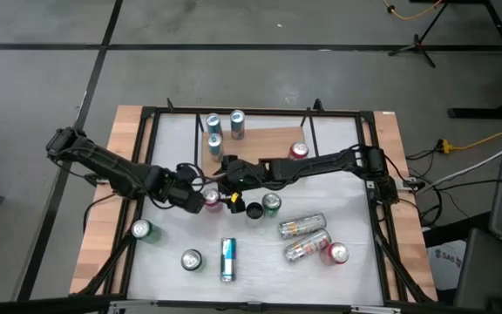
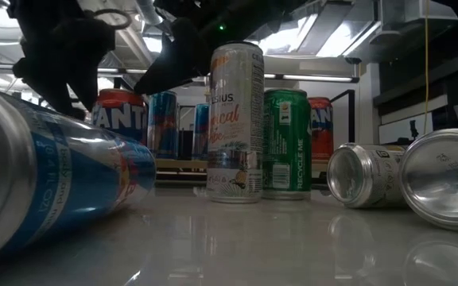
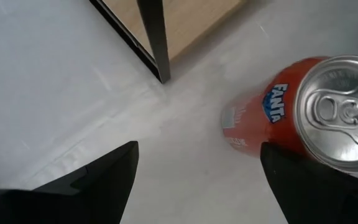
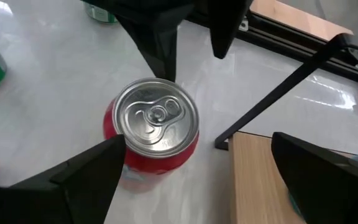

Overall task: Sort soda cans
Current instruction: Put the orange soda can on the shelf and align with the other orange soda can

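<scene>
A red Fanta soda can stands upright on the white table near its middle. Both grippers are at it. My left gripper is open; the can stands just outside one of its fingers. My right gripper is open above the can, which shows between its fingers, close to one of them. Whether any finger touches the can I cannot tell. In the high view my left gripper comes from the left and my right gripper from the right.
Blue cans and a red can stand at the far side by a wooden board. A green can stands right of the grippers. Silver cans and a blue can lie nearer. Another green can stands left.
</scene>
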`<state>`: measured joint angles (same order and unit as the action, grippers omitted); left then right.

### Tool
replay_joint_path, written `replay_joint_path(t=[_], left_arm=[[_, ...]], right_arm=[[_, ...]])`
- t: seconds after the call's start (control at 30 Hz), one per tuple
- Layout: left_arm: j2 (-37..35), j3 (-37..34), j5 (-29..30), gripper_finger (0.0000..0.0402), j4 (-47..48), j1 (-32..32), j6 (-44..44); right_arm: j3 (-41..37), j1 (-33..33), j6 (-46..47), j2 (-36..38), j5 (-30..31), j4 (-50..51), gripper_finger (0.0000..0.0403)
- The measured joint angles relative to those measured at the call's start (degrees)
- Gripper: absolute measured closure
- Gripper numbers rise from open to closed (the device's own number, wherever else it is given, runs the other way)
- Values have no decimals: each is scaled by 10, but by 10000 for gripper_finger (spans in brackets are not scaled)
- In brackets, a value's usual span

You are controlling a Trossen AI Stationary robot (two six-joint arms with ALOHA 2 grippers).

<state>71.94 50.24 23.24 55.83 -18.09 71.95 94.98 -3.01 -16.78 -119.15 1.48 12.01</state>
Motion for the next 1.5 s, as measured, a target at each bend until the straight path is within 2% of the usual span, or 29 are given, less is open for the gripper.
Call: replay_joint_path(t=[0.17, 0.37, 0.57, 0.83, 1.33, 1.5], left_arm=[[-4, 0, -3, 66, 17, 1, -12], [-29, 0, -14, 66, 60, 1, -20], [-53, 0, -17, 66, 62, 1, -20], [-56, 0, -15, 66, 62, 1, -20], [-56, 0, -14, 66, 49, 1, -16], [-56, 0, -14, 66, 49, 1, -16]], right_arm=[[0, 0, 26, 3, -8, -2, 6], [1, 0, 60, 16, -65, -49, 6], [0, 0, 125, 17, -115, -70, 6], [0, 0, 139, 11, -116, -58, 6], [1, 0, 139, -38, -61, -66, 6], [0, 1, 138, -49, -60, -65, 6]])
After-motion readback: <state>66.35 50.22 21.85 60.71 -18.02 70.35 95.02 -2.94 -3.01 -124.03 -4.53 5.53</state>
